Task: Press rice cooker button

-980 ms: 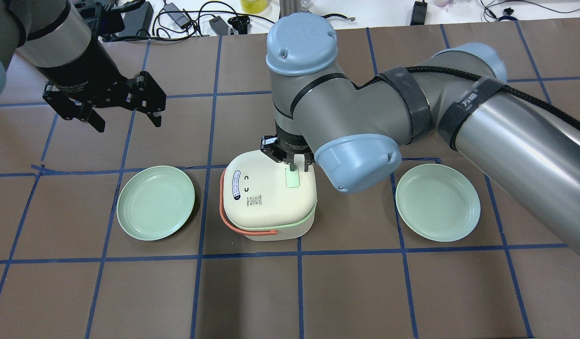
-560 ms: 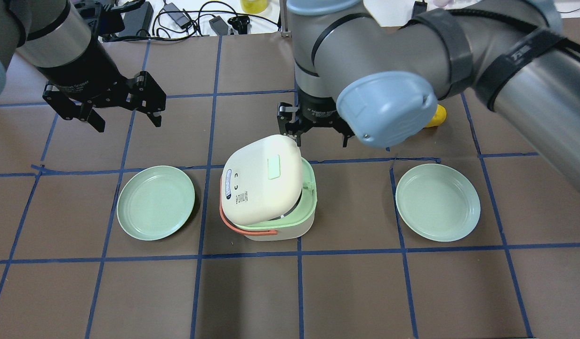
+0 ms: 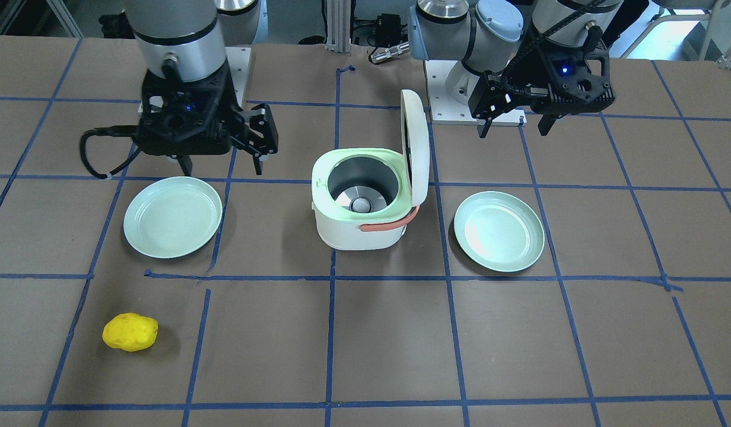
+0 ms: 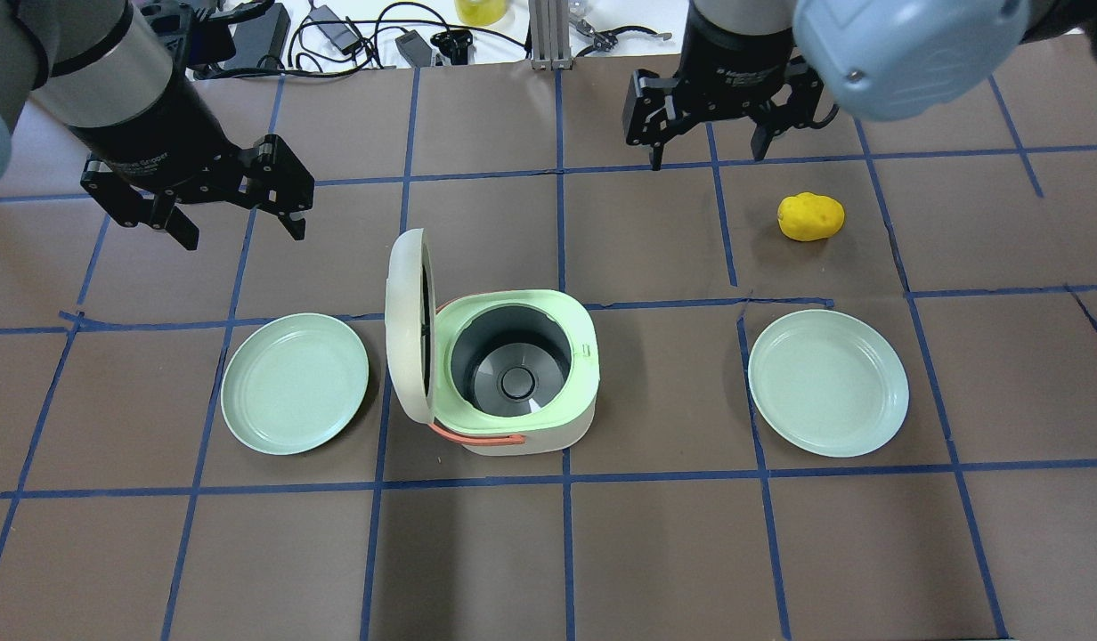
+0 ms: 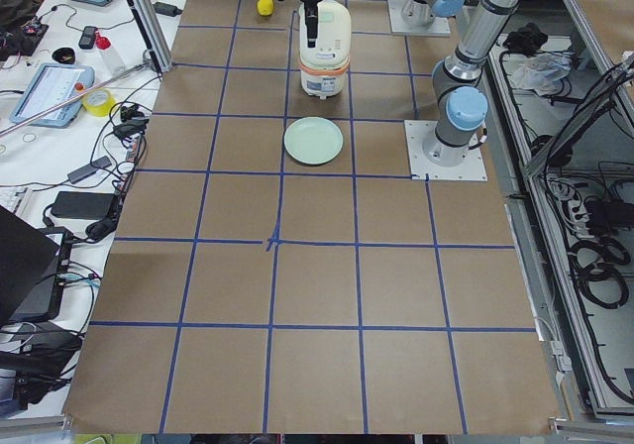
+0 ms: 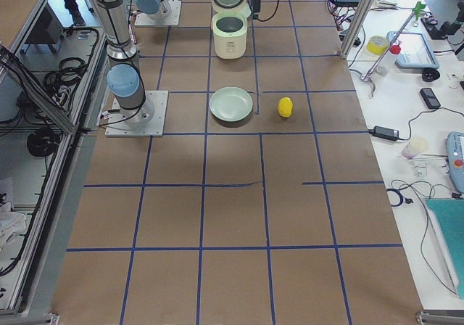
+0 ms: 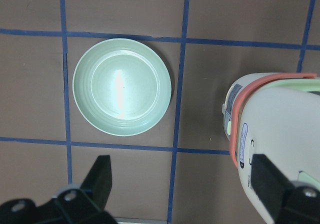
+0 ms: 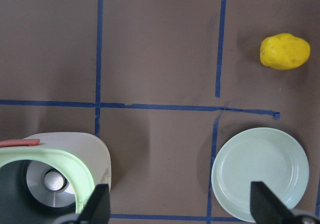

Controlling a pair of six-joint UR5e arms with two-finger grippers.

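Observation:
The white rice cooker with a green rim stands at the table's middle. Its lid stands upright and open, and the empty metal pot shows inside. It also shows in the front view. The lid's green button faces away from the overhead view and is hidden there. My right gripper is open and empty, high over the far side of the table, well clear of the cooker. My left gripper is open and empty, hovering beyond the left plate. The left wrist view shows the lid's back.
Two green plates flank the cooker, one on the left and one on the right. A yellow potato-like object lies beyond the right plate. Cables and adapters lie past the table's far edge.
My right gripper has lifted off the lid's button and drawn back toward the far side. The lid has swung from shut to fully upright. The left arm has not moved.

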